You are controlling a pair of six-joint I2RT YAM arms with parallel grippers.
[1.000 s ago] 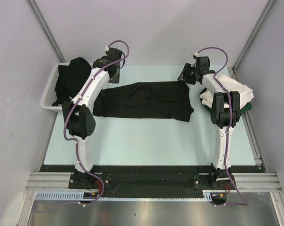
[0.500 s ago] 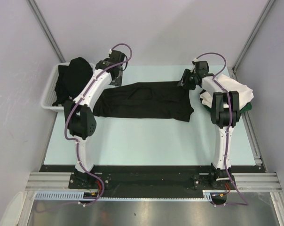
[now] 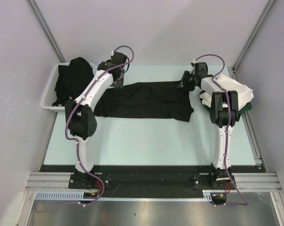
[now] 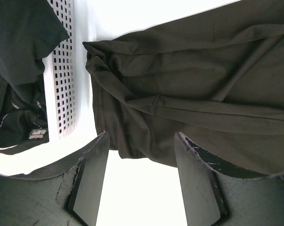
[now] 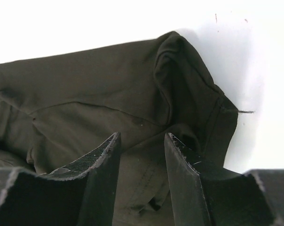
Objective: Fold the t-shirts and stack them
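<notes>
Over the last second the right arm has come down to the far edge of the black shirt (image 3: 146, 101). The left gripper (image 3: 119, 81) now hangs with its jaws partly open and nothing in them. The shirt's bunched corner lies directly below, between its fingers, and the basket (image 3: 49, 92) is off to its left. The right gripper (image 3: 182, 84) is partly open and also empty, straddling a raised fold at the opposite corner (the stack (image 3: 240, 94) sits just to its right). A two-corner pinch looks to be next, to begin the fold; neither gripper has closed yet.
</notes>
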